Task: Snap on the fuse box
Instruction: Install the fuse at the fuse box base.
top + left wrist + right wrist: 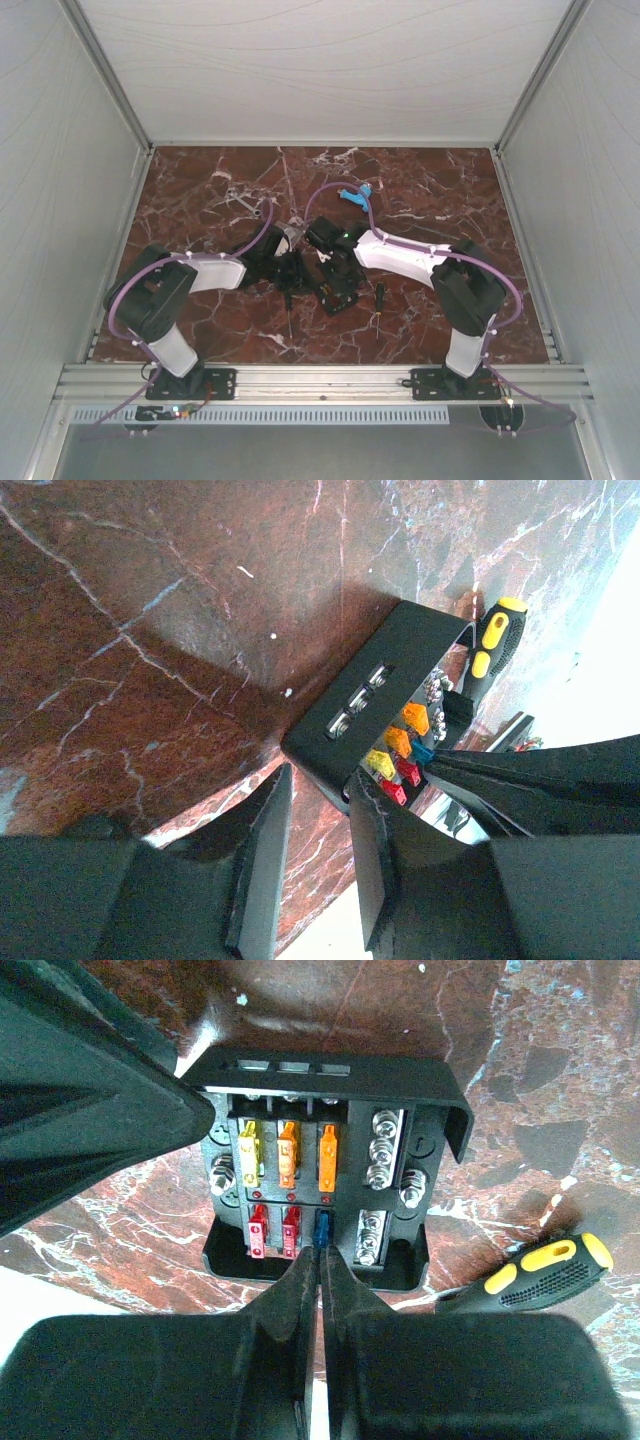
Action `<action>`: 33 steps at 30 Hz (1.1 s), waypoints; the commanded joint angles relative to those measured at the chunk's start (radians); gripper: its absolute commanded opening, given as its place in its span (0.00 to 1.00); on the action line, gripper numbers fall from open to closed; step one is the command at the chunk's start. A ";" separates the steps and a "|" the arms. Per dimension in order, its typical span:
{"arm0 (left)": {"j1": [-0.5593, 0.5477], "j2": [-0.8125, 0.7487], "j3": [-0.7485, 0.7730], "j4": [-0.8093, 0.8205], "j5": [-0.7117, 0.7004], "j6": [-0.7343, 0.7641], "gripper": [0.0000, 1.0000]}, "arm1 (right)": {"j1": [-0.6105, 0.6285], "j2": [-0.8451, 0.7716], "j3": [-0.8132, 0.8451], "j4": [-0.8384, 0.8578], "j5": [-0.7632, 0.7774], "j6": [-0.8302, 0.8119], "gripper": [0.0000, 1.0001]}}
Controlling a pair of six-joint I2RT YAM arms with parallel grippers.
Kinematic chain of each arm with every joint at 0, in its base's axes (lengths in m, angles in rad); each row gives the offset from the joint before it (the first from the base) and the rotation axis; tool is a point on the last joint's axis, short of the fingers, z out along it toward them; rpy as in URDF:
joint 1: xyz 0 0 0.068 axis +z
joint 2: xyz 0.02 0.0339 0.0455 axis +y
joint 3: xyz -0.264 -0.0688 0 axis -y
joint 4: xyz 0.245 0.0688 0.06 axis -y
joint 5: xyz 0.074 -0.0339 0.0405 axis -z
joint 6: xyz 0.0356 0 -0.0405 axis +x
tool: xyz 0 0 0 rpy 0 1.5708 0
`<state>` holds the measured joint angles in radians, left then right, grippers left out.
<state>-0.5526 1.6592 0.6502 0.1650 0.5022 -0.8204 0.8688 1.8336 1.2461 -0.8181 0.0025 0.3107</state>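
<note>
No readable text, label, brand or number shows anywhere: none on the fuse box (330, 1175), none on the yellow-and-black screwdriver (545, 1272) at 4 o'clock.
</note>
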 commanded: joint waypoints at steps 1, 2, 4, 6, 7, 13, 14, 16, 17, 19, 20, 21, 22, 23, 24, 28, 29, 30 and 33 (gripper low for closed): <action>0.000 -0.010 -0.008 -0.005 -0.017 0.001 0.30 | 0.017 0.217 -0.110 0.032 0.017 0.001 0.00; 0.000 -0.010 -0.010 -0.005 -0.017 0.000 0.29 | 0.017 0.223 -0.114 0.031 0.017 0.002 0.00; 0.000 -0.013 -0.009 -0.004 -0.017 0.000 0.29 | 0.018 0.223 -0.118 0.030 0.032 0.004 0.00; 0.000 -0.012 -0.008 -0.005 -0.017 0.001 0.30 | 0.016 0.200 -0.117 0.032 0.048 0.005 0.00; 0.000 -0.013 -0.007 -0.005 -0.017 0.002 0.29 | 0.016 0.183 -0.114 0.034 0.054 0.008 0.00; 0.001 -0.015 -0.006 -0.007 -0.017 0.002 0.30 | 0.017 0.008 -0.073 0.068 0.097 0.000 0.00; 0.000 -0.018 -0.006 -0.007 -0.019 0.003 0.29 | 0.018 -0.024 -0.067 0.078 0.094 -0.003 0.00; 0.000 -0.016 -0.006 -0.007 -0.019 0.004 0.30 | 0.019 -0.085 -0.057 0.097 0.087 -0.004 0.00; 0.000 -0.017 -0.005 -0.007 -0.019 0.003 0.30 | 0.019 -0.110 -0.053 0.108 0.081 -0.007 0.03; 0.000 -0.016 -0.004 -0.005 -0.019 0.004 0.30 | 0.019 -0.155 -0.050 0.125 0.069 -0.006 0.06; 0.000 -0.016 -0.004 -0.005 -0.019 0.004 0.30 | 0.019 -0.174 -0.051 0.135 0.066 -0.006 0.07; 0.000 -0.016 -0.004 -0.005 -0.019 0.003 0.30 | 0.019 -0.186 -0.052 0.143 0.062 -0.006 0.08; 0.000 -0.017 -0.004 -0.007 -0.018 0.004 0.30 | 0.019 -0.189 -0.053 0.147 0.063 -0.004 0.09; 0.000 -0.017 -0.004 -0.007 -0.018 0.005 0.30 | 0.018 -0.186 -0.051 0.146 0.064 -0.004 0.09; 0.000 -0.016 -0.003 -0.007 -0.018 0.005 0.30 | 0.019 -0.180 -0.047 0.143 0.065 -0.004 0.10; 0.000 -0.016 -0.002 -0.009 -0.019 0.005 0.30 | 0.019 -0.137 -0.043 0.124 0.075 0.004 0.10; 0.000 -0.016 -0.003 -0.009 -0.019 0.005 0.30 | 0.019 -0.128 -0.045 0.125 0.073 0.006 0.10; 0.000 -0.014 -0.003 -0.009 -0.018 0.005 0.30 | 0.019 -0.120 -0.045 0.124 0.074 0.008 0.10; 0.000 -0.015 -0.003 -0.009 -0.017 0.005 0.30 | 0.020 -0.101 -0.046 0.123 0.074 0.012 0.09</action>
<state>-0.5526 1.6573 0.6479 0.1680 0.5018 -0.8215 0.8848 1.7046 1.1946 -0.7048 0.0574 0.3111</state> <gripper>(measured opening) 0.298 0.098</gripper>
